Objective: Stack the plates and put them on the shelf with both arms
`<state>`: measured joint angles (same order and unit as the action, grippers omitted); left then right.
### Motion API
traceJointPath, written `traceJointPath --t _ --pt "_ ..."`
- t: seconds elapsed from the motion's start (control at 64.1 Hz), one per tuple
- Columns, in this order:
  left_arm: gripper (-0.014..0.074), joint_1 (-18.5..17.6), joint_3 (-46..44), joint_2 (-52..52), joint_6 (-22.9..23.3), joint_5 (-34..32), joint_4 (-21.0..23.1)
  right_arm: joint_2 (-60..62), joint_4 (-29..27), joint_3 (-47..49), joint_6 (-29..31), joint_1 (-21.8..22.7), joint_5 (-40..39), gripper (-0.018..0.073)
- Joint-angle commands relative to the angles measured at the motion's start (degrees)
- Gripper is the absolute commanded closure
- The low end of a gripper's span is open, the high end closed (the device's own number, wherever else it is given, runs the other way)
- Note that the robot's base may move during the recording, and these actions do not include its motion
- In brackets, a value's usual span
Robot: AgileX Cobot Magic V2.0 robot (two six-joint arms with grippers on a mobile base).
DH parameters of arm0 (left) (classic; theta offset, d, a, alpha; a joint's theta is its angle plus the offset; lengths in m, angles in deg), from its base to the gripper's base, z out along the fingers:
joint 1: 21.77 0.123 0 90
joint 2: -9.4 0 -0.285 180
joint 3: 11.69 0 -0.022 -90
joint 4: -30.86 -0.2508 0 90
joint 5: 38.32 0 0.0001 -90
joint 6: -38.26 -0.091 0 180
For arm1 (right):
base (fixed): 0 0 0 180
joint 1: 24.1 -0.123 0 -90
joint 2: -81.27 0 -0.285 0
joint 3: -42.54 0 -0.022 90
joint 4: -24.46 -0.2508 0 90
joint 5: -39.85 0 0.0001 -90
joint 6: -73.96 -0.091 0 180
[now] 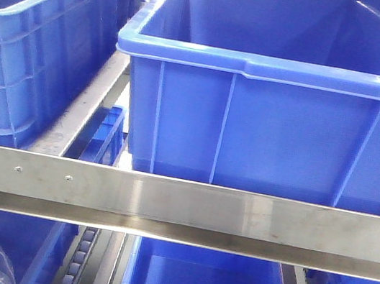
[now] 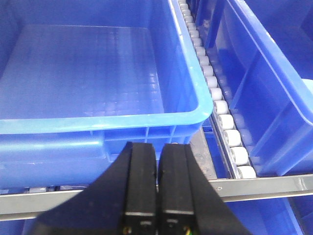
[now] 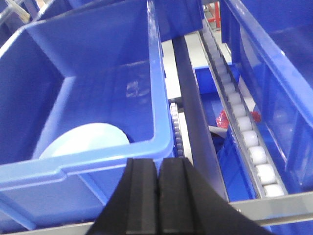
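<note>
The right hand has its two black fingers pressed together with nothing between them, and it hangs just outside the near wall of a blue crate. Beyond that wall and to the hand's left, on the crate floor, lies a plate, very pale blue-white; only an arc of it shows above the rim, so whether it is one plate or two stacked cannot be told. The left hand is likewise closed on nothing, in front of another crate whose ribbed floor is bare.

By its look the plate is stiff, smooth and likely slippery, and it would probably chip if knocked against anything hard. The low upturned rim is the sensible place to take hold, pinched at the edge, ideally from opposite sides with both hands, since a wide shallow plate held at one point would tend to tip.

Only the right wrist view shows the plate at all well; the left wrist view has just a sliver of it at the right edge. The left wrist view gives the white roller track to the right of its hand. The front view shows neither hand nor plate, only crates sitting on the shelf with its long steel rail
</note>
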<state>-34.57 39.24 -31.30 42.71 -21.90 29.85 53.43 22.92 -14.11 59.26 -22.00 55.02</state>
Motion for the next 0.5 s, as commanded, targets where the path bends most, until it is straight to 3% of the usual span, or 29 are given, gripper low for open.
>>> traceJointPath --t 0.0,0.39,0.484 --pt "0.0513 0.12 -1.74 -0.20 0.31 -4.86 0.42 -0.34 0.66 1.26 0.28 0.35 -4.69 0.0538" --pt "0.0512 0.12 -1.74 -0.20 0.31 -4.86 0.42 -0.22 0.66 1.26 0.28 0.35 -4.69 0.0538" --pt "0.0513 0.12 -1.74 -0.20 0.31 -4.86 0.42 4.60 0.60 -0.38 0.28 0.28 -4.76 0.0538"
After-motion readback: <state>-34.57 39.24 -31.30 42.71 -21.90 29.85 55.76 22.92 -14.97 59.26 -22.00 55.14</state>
